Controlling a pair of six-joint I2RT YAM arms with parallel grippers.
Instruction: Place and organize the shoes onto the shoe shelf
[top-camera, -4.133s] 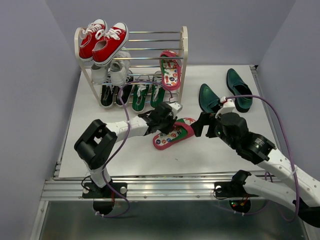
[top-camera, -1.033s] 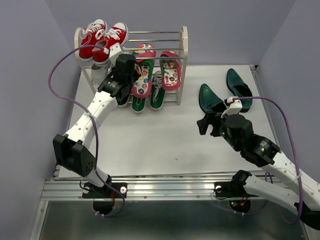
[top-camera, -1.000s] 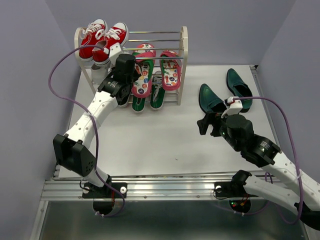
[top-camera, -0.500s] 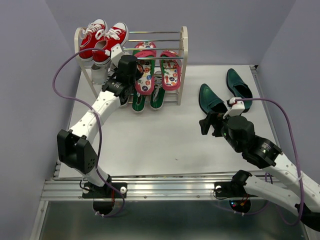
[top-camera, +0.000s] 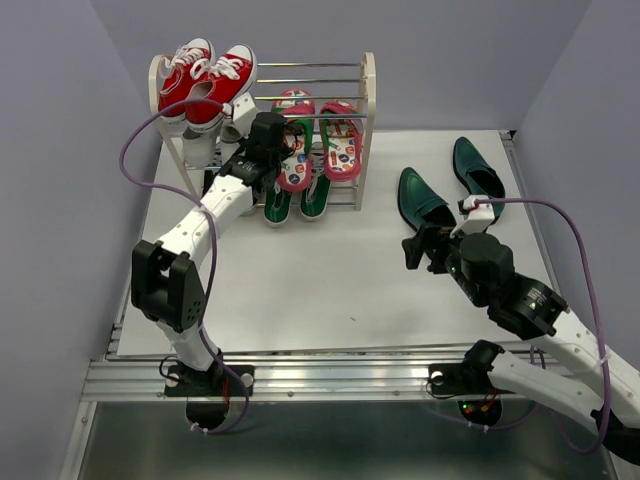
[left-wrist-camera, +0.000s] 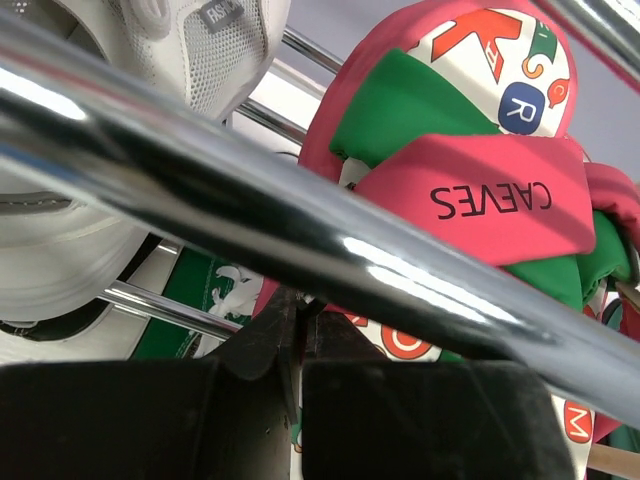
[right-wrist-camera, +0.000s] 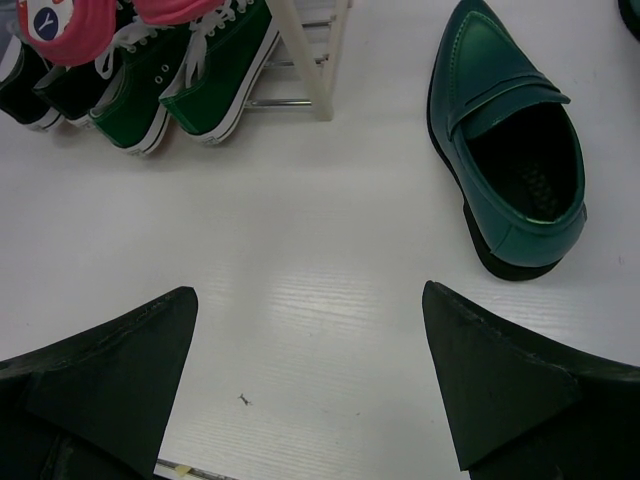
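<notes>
Top external view: the left gripper (top-camera: 268, 135), which was down on the table a few seconds ago, now reaches into the shoe shelf (top-camera: 369, 100). It has carried the left flip-flop (top-camera: 293, 145) onto the middle rods, just beside the right flip-flop (top-camera: 342, 140). In the left wrist view its fingers (left-wrist-camera: 250, 350) are pressed almost together at the sandal's side edge, so we judge they still pinch it. The green sneakers (top-camera: 295, 195) sit on the bottom tier. That leaves only the two loafers (top-camera: 423, 198) on the table. The right gripper (top-camera: 420, 250) has edged toward them with its jaws spread wide and nothing between them. We judge the nearer loafer (right-wrist-camera: 510, 150) to be next.
</notes>
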